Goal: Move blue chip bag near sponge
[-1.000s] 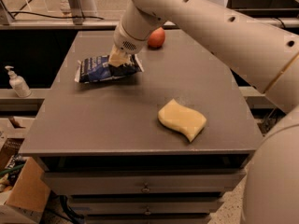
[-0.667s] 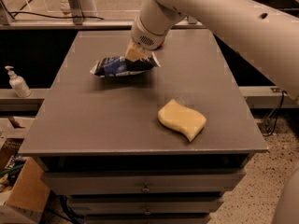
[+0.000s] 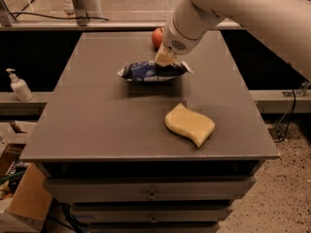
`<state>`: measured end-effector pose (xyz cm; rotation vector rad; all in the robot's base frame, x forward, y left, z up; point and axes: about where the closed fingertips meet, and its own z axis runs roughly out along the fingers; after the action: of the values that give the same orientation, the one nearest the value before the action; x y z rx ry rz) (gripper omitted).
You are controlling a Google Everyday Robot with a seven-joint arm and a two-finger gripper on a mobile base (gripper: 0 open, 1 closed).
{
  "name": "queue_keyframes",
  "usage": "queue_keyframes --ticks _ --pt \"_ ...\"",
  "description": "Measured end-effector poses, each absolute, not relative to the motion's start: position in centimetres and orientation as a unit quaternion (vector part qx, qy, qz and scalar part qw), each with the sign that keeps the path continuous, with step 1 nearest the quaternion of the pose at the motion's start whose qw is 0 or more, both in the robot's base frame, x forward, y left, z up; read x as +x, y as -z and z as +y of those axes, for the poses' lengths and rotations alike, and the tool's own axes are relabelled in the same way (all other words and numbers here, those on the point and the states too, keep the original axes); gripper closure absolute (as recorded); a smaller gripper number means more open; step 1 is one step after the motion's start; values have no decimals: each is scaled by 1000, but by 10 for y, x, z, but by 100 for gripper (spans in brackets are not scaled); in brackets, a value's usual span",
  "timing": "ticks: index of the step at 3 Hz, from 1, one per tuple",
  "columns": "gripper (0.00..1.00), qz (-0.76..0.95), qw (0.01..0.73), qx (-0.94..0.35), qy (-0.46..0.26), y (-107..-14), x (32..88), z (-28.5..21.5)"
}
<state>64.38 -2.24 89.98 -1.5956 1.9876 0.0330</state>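
The blue chip bag (image 3: pixel 153 71) is dark navy foil with pale crimped ends. It hangs a little above the middle of the grey table, casting a shadow below it. My gripper (image 3: pixel 165 58) comes down from the white arm at the upper right and is shut on the bag's top edge. The sponge (image 3: pixel 190 124) is pale yellow with a wavy outline. It lies flat on the table in front of and to the right of the bag, apart from it.
A red apple (image 3: pixel 157 37) sits at the back of the grey table (image 3: pixel 97 125), partly hidden behind the arm. A white pump bottle (image 3: pixel 18 86) stands on a ledge at the left. A cardboard box (image 3: pixel 26 198) sits on the floor at the lower left.
My gripper has carried the blue chip bag from the table's back left toward the middle and right, closer to the sponge. The sponge has not moved.
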Motion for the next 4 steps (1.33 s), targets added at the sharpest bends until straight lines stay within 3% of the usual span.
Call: queue_keyframes --ticks 4 --pt "100 796 253 -550 -5 -864 565 -106"
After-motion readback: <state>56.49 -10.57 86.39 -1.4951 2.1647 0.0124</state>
